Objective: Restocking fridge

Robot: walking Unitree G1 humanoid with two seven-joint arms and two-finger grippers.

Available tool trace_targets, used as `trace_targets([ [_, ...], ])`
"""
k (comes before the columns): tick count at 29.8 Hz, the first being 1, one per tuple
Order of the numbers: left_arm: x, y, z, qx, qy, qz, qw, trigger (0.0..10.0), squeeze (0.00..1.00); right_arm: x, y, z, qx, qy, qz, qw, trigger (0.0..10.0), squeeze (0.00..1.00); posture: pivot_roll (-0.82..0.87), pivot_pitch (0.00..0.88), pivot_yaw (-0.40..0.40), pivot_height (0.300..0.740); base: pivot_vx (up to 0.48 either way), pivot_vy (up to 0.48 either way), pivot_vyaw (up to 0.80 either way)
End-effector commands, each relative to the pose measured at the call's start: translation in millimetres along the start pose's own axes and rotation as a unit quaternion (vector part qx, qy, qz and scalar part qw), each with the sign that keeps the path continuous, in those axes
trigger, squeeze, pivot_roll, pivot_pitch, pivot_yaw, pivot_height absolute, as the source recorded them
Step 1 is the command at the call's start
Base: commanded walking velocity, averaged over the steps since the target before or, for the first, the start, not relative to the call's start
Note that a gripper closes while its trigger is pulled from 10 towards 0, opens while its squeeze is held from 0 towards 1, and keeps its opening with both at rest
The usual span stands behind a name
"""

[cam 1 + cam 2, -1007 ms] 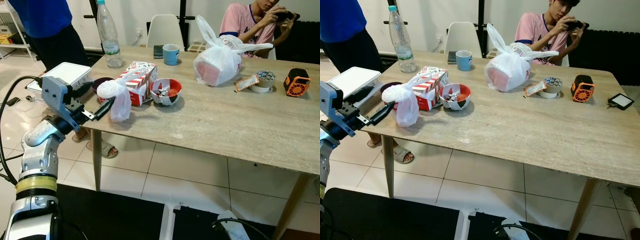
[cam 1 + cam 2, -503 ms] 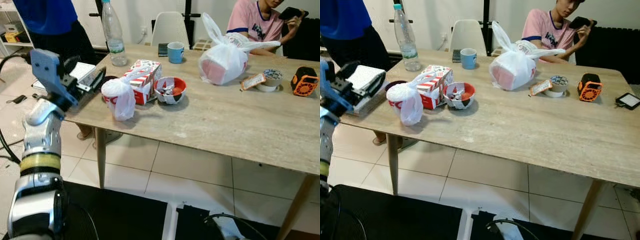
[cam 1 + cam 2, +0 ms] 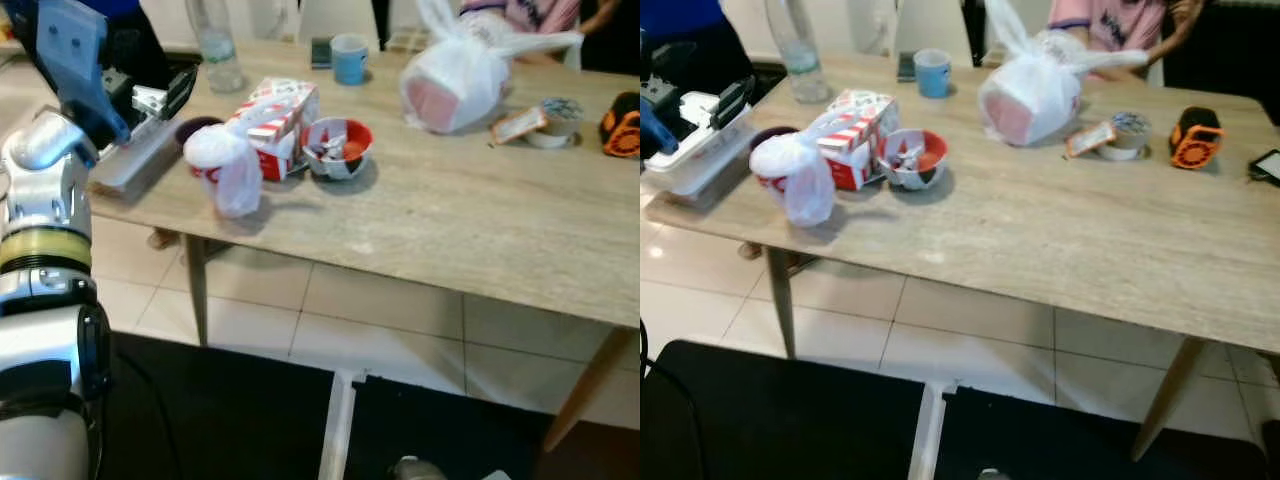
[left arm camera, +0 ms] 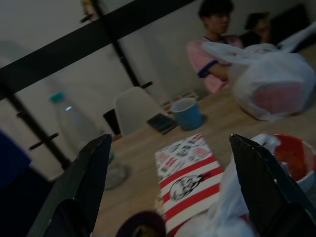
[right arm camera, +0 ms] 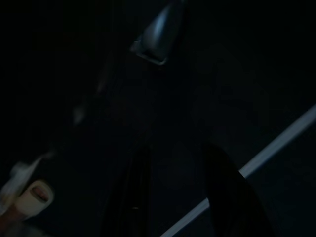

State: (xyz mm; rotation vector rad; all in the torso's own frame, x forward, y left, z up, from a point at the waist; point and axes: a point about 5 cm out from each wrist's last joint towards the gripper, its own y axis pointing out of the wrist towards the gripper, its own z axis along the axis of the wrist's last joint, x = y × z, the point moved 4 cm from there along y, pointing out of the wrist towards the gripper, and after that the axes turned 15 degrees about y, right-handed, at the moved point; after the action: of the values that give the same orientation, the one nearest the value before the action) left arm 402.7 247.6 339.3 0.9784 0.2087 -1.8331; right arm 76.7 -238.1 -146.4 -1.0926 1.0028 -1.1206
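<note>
My left gripper [image 3: 172,90] is raised over the table's left end, above a flat white box [image 3: 128,168]. It is open and empty; in the left wrist view its fingers [image 4: 79,192] stand wide apart. Ahead of it lie a red-and-white striped carton [image 4: 190,177], a small knotted white bag [image 3: 225,172] and a red bowl [image 3: 340,150]. The small bag stands near the table's front edge, apart from the gripper. The right wrist view is very dark, with the right arm hanging down and moving.
Further back on the wooden table [image 3: 450,230] stand a clear bottle [image 3: 215,45], a blue cup [image 3: 350,58], a large white bag [image 3: 460,85], a tape roll [image 3: 555,112] and an orange device [image 3: 1195,145]. A person in pink [image 4: 215,59] sits behind it.
My left gripper has lifted away from the small white bag, going up and back to the table's left end. The camera has tilted down and drawn closer.
</note>
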Motion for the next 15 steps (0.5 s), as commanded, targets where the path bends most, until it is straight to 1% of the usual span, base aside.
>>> trace_targets([
  [1,-1.3,-6.5,-7,-0.021,0.018,-0.026,0.999,10.0,0.00,-2.2,-0.3,-16,-0.016,-0.001,0.002,1.000,10.0,0.00,-0.08,0.194,0.028,0.740,0.000,0.000,0.00],
  [3,13.1,-3.3,-5,-0.013,0.027,-0.086,0.996,10.0,0.00,-6.1,1.0,-14,-0.010,-0.008,0.005,1.000,10.0,0.00,-0.09,0.206,0.027,0.740,0.000,0.000,0.00],
  [4,21.7,-2.4,-7,-0.017,0.041,-0.117,0.992,10.0,0.00,-6.9,1.3,-13,-0.007,-0.010,0.005,1.000,10.0,0.00,-0.09,0.209,0.027,0.740,0.000,0.000,0.00],
  [6,29.6,-1.9,-9,-0.025,0.059,-0.146,0.987,10.0,0.00,-7.1,1.4,-12,-0.005,-0.013,0.005,1.000,10.0,0.00,-0.09,0.213,0.027,0.740,0.000,0.000,0.00],
  [7,29.6,-1.9,-9,-0.025,0.059,-0.146,0.987,10.0,0.00,-7.1,1.4,-12,-0.005,-0.013,0.005,1.000,10.0,0.00,-0.09,0.213,0.027,0.740,0.000,0.000,0.00],
  [8,31.9,-1.5,-13,-0.040,0.076,-0.163,0.983,10.0,0.00,-6.7,1.1,-13,-0.004,-0.017,0.005,1.000,10.0,0.00,-0.09,0.219,0.028,0.740,0.000,0.000,0.00],
  [10,32.3,-1.5,-14,-0.044,0.080,-0.167,0.982,10.0,0.00,-6.6,1.0,-13,-0.003,-0.018,0.005,1.000,10.0,0.00,-0.09,0.219,0.028,0.740,0.000,0.000,0.00],
  [13,25.6,-1.8,-15,-0.064,0.101,-0.181,0.976,10.0,0.00,-4.3,-0.2,-18,-0.008,-0.021,0.002,1.000,10.0,0.00,-0.08,0.232,0.030,0.740,0.000,0.000,0.00],
  [15,18.7,-2.8,-16,-0.081,0.118,-0.179,0.974,10.0,0.00,-4.1,-0.7,-23,-0.013,-0.024,0.001,1.000,10.0,0.00,-0.08,0.236,0.032,0.740,0.000,0.000,0.00],
])
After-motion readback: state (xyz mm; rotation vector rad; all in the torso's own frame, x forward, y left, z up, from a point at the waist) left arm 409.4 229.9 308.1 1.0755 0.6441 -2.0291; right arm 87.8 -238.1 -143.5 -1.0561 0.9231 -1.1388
